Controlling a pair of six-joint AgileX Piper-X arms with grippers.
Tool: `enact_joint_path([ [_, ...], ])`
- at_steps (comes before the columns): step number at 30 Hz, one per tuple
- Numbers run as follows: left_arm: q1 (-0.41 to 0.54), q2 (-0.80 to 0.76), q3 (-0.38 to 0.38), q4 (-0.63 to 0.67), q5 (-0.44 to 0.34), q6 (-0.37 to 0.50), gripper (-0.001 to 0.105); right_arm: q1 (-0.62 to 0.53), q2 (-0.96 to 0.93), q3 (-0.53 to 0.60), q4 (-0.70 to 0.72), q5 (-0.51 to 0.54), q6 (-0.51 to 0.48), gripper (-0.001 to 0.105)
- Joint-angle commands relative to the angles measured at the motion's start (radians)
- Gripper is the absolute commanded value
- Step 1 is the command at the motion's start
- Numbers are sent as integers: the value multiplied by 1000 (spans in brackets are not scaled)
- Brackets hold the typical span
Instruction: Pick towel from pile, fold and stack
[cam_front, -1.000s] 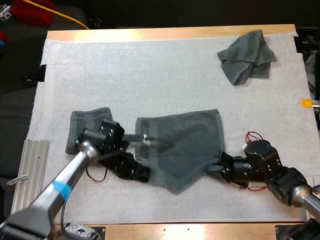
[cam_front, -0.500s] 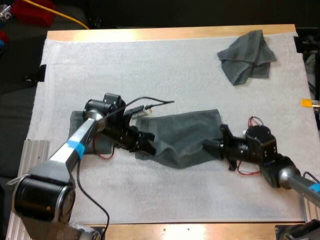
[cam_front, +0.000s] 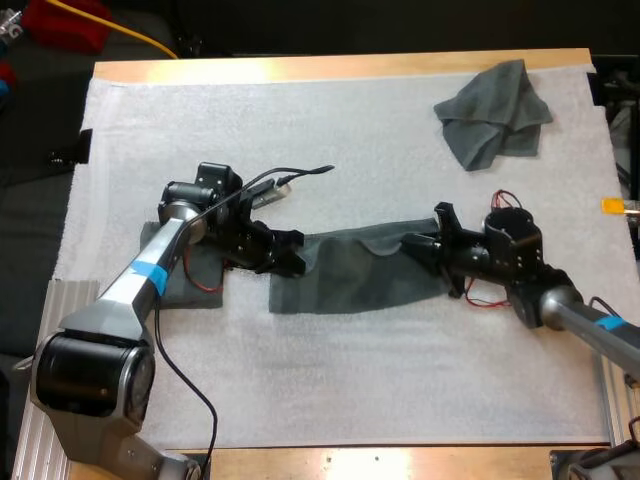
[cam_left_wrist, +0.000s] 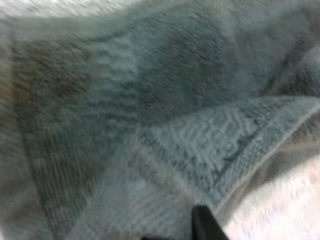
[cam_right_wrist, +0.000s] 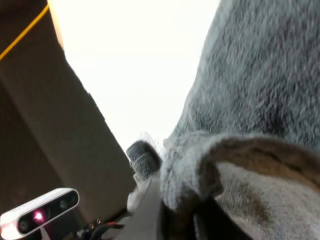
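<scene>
A dark grey-green towel (cam_front: 355, 270) lies across the middle of the mat, folded over itself lengthwise. My left gripper (cam_front: 292, 255) is shut on its left end, where the hemmed corner of the towel (cam_left_wrist: 220, 145) shows close up. My right gripper (cam_front: 425, 245) is shut on the right end, with the towel (cam_right_wrist: 260, 165) bunched over its fingers. A folded towel (cam_front: 180, 270) sits under my left arm at the mat's left. A crumpled towel (cam_front: 495, 115) lies at the far right corner.
The white mat (cam_front: 330, 150) covers most of the wooden table (cam_front: 330, 66). A ribbed metal piece (cam_front: 40, 310) sits off the mat's left front edge. Open mat lies in front of and behind the held towel.
Both grippers have carried the towel's near edge away from me and over onto its far part. The towel went from a spread sheet to a narrow folded band.
</scene>
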Motion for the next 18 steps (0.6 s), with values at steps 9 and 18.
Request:
enact_joint_path([
  [9,1,27,-6,-24,-23,-3,0,-6,13,-10,-21,45,-2,1],
  [18,1,27,-6,-32,-23,43,0,-6,13,-10,-28,45,-18,17],
])
